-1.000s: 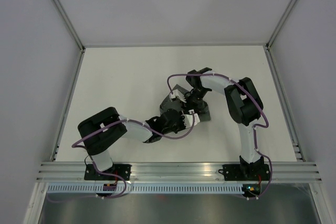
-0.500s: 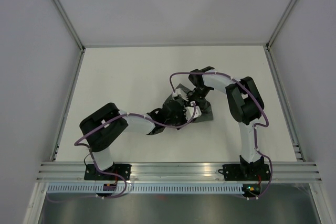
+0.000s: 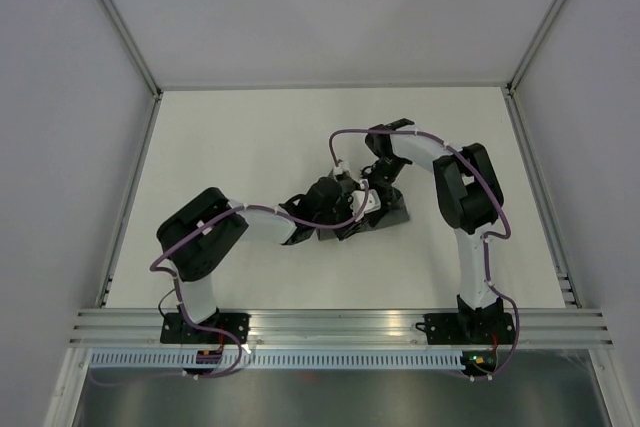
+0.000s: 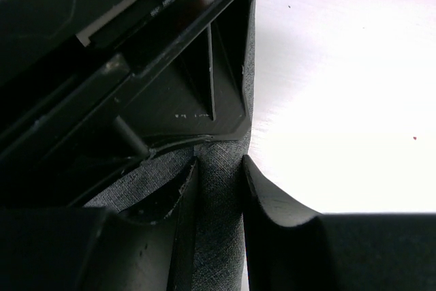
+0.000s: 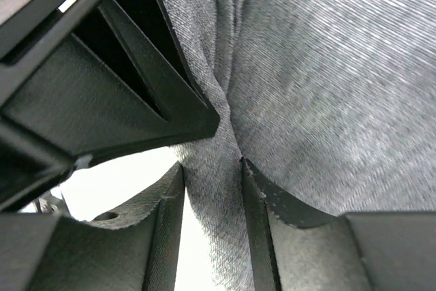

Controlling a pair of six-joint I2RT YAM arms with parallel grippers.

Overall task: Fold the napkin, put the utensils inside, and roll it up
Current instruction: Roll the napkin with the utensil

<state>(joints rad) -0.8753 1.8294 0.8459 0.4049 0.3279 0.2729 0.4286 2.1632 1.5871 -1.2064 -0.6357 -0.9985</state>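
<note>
Left arm has reached farther; left fingers [image 4: 176,226] and right fingers [image 5: 163,230] each pinch woven grey napkin [image 5: 327,66].

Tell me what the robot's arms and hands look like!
The left arm and right arm have white links and chunky black joints, with a purple cable looping along each. The left hand and right hand are black, with two flat, tapered fingers apiece.

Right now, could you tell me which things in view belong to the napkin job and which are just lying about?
Job: the napkin, pinched by the left gripper and the right gripper.
Not the job: the white table, the purple cables. No utensils show.
</note>
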